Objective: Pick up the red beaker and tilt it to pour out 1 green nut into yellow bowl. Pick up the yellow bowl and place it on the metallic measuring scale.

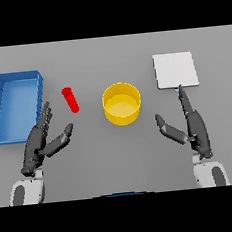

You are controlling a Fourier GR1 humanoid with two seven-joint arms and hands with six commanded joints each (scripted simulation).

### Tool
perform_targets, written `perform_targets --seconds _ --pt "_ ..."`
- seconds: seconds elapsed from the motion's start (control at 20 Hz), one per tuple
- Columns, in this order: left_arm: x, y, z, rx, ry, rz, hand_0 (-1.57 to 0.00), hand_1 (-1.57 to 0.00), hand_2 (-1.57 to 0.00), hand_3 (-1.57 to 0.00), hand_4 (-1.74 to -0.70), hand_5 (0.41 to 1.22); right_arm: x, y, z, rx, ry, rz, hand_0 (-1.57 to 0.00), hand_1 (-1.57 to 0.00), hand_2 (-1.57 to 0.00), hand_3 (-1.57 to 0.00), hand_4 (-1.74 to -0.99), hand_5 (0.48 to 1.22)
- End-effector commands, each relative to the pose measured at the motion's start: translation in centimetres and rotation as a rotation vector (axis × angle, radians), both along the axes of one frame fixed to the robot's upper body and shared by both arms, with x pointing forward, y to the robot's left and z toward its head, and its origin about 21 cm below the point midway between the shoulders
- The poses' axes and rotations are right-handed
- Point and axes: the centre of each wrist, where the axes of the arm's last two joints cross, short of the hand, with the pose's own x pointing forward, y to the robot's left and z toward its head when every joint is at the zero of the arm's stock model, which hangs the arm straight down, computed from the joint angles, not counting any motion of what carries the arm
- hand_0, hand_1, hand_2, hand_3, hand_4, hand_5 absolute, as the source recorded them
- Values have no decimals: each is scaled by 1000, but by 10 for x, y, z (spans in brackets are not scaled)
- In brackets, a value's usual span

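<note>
Resting on the table, left hand (39, 141) and right hand (193, 125) spread empty fingers

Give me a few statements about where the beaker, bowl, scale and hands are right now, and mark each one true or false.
1. The red beaker lies on the table between the blue bin and the yellow bowl. True.
2. The yellow bowl sits on the measuring scale. False: it stands on the table, apart from the scale, on its left.
3. The left hand holds the red beaker. False: it is open and below the beaker, not touching it.
4. The right hand is open, its fingertips near the scale's lower edge. True.
5. The red beaker stands inside the blue bin. False: it is outside, to its right.
</note>
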Motion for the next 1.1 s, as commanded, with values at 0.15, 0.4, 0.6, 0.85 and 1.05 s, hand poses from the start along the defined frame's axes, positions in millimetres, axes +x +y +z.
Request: perform_targets --seconds 0.15,0.4,0.6,0.85,1.05 --pt "24 -11 -17 21 -4 -14 1 1 1 1 -1222 626 2 -4 4 -6 -17 7 1 1 1 1 -1256 631" --pt "57 -15 -23 45 3 -10 1 1 1 1 -1255 660 5 -2 2 5 -1 10 1 1 1 1 -1281 635" --pt "74 -19 -26 43 0 -21 1 1 1 1 -1276 680 3 -6 2 -3 -2 4 1 1 1 1 -1267 635" --pt "96 -23 -25 67 5 -33 1 1 1 1 -1298 691 3 -7 0 1 3 -3 1 1 1 1 -1272 644" --pt "110 -34 -25 64 31 -39 1 1 1 1 -1289 683 3 -7 2 13 -2 2 1 1 1 1 -1269 642"
